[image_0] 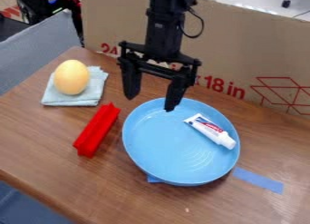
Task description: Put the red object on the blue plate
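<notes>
The red object (97,129) is a long bright red block lying on the wooden table, just left of the blue plate (169,150). The plate is large, round and light blue, with a raised rim. My gripper (154,93) hangs open and empty above the plate's upper left rim, to the upper right of the red block and apart from it. Its two black fingers (173,94) point down.
A small white tube (211,131) with red-blue print lies on the plate's right half. A yellow egg-shaped object (72,77) rests on a pale folded cloth (64,97) at the left. A cardboard box (248,46) stands behind. Blue tape (258,182) sticks out from under the plate.
</notes>
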Robot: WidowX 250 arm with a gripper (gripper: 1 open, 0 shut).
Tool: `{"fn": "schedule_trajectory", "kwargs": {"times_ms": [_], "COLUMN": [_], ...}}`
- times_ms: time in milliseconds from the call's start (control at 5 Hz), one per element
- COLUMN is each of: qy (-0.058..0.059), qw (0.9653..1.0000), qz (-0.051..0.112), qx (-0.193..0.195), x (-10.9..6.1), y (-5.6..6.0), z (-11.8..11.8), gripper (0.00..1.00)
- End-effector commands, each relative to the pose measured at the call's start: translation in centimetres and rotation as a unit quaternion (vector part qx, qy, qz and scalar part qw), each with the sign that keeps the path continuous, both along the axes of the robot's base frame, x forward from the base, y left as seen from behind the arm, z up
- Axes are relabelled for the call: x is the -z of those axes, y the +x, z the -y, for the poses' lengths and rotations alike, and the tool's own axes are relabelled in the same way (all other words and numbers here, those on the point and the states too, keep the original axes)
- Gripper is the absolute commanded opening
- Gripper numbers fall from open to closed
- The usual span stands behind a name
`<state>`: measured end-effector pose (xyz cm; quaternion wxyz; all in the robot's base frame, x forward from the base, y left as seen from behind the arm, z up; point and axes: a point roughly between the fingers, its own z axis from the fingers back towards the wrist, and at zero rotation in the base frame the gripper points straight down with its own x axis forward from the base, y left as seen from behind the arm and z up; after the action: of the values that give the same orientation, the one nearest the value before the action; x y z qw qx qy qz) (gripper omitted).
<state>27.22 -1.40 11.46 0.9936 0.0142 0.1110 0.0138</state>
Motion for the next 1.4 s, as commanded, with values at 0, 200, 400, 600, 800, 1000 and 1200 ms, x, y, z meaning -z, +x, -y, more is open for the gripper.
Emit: {"fn": "schedule_trajectory", "kwargs": {"times_ms": [0, 200, 400, 600, 800, 1000, 1200], "qy": [0.002, -0.001, -0.005, -0.002, -0.003, 0.007, 0.004], "qw": [0.9999, 0.9999, 0.9999, 0.9998, 0.9994, 0.999, 0.9987], "qz": [0.016, 0.014, 0.003, 0.001, -0.008, -0.017, -0.018], "qx": [0.001, -0.007, -0.011, -0.022, -0.032, -0.041, -0.048], "x": [-0.1, 1.7, 1.6, 1.7, 1.8, 2.5, 3.7], "y": [0.0, 0.1, 0.1, -0.3, 0.2, 0.8, 0.3], "z": [0.1, -1.9, -2.7, -2.5, -1.5, -1.2, -0.5], "gripper": [1.0, 1.0, 1.0, 1.0, 1.0, 1.0, 1.0]}}
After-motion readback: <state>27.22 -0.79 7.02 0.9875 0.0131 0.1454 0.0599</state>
